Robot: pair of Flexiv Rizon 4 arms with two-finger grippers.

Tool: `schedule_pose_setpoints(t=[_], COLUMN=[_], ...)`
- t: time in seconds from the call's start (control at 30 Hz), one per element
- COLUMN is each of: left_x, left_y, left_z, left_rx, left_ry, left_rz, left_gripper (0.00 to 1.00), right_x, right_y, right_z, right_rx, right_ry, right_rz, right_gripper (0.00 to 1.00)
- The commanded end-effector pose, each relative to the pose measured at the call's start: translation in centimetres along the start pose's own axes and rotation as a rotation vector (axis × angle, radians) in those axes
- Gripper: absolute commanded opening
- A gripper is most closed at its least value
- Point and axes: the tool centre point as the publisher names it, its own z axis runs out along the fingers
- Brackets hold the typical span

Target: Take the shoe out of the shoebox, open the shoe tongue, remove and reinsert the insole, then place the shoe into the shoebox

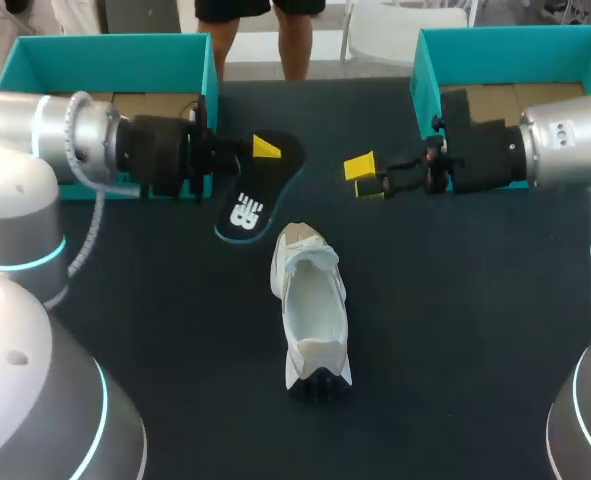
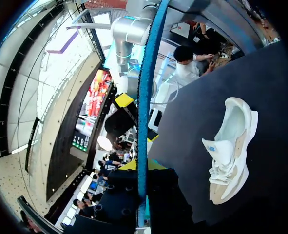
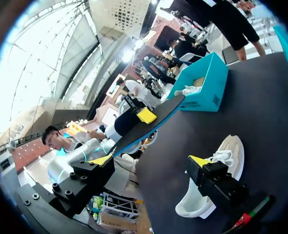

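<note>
Left tool (image 1: 263, 156) pinches the insole (image 1: 246, 211) by one end; it looks thin, light and floppy (support it mid-length). Right tool (image 1: 366, 178) gapes empty. The soft-sided shoe (image 1: 310, 310) lies on the surface (image 1: 455, 330).

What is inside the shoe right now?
Nothing shows in the opening of the shoe, only its pale lining. The insole is out, held by the left gripper. The toe end under the laces is hidden.
</note>
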Motion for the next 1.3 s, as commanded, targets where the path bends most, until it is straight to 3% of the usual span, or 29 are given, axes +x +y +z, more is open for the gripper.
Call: schedule_pose_setpoints(t=[0.03,0.33,0.4,0.53,1.07,1.13,1.17,1.2,1.3], left_x=[-0.2,-0.2,-0.2,-0.2,-0.2,-0.2,0.1,0.3,0.7], left_y=[0.2,0.2,0.2,0.2,0.2,0.2,0.1,-0.4,-1.7], left_z=[-0.1,-0.1,-0.1,-0.1,-0.1,-0.1,-0.3,-0.4,-0.9], left_rx=[0.004,0.004,0.004,0.004,0.004,0.004,0.002,0.034,0.050], left_ry=[0.015,0.015,0.015,0.015,0.015,0.015,0.023,0.016,0.019], left_rz=[0.000,0.000,0.000,0.000,0.000,0.000,-0.010,-0.057,-0.094], left_gripper=[0.00,0.00,0.00,0.00,0.00,0.00,0.00,0.00,0.00], right_x=[0.3,0.3,-0.1,-0.4,-0.4,-0.9,-1.1,-1.1,-1.7], right_y=[0.1,0.1,0.2,-0.2,-0.2,-0.6,-0.9,-1.1,-1.7], right_z=[-0.1,-0.1,-0.5,-0.8,-0.8,-0.7,-0.9,-1.0,-0.9], right_rx=[0.008,0.008,-0.008,0.172,0.172,0.209,0.168,0.142,0.209], right_ry=[-0.032,-0.032,-0.141,-0.453,-0.453,-0.564,-0.620,-0.605,-0.650], right_rz=[-0.013,-0.013,-0.235,-0.556,-0.556,-0.586,-0.613,-0.659,-0.689], right_gripper=[1.00,1.00,1.00,1.00,1.00,1.00,1.00,1.00,1.00])
